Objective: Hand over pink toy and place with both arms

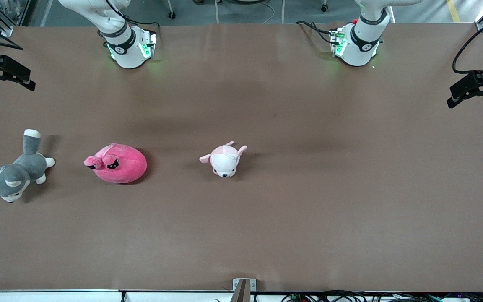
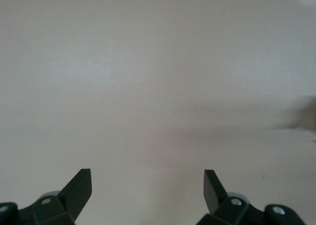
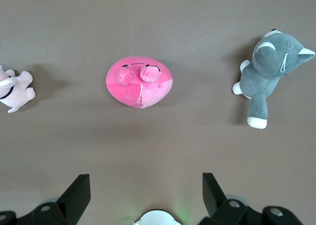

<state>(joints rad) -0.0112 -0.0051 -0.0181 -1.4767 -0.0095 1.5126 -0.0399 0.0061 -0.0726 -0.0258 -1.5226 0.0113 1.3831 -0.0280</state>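
Observation:
The pink toy (image 1: 118, 164) is a round hot-pink plush with floppy ears. It lies on the brown table toward the right arm's end, between a husky plush and a puppy plush. It also shows in the right wrist view (image 3: 139, 81). My right gripper (image 3: 145, 178) is open and empty, high above the table near its own base (image 3: 157, 217), well apart from the toy. My left gripper (image 2: 147, 173) is open and empty over bare table. Both grippers show in the front view, with the right arm's base (image 1: 126, 46) and the left arm's base (image 1: 359, 42).
A grey-and-white husky plush (image 1: 15, 172) lies at the right arm's end of the table. A pale pink-and-white puppy plush (image 1: 224, 159) lies near the middle. The black grippers (image 1: 2, 71) (image 1: 476, 86) reach in at both table ends.

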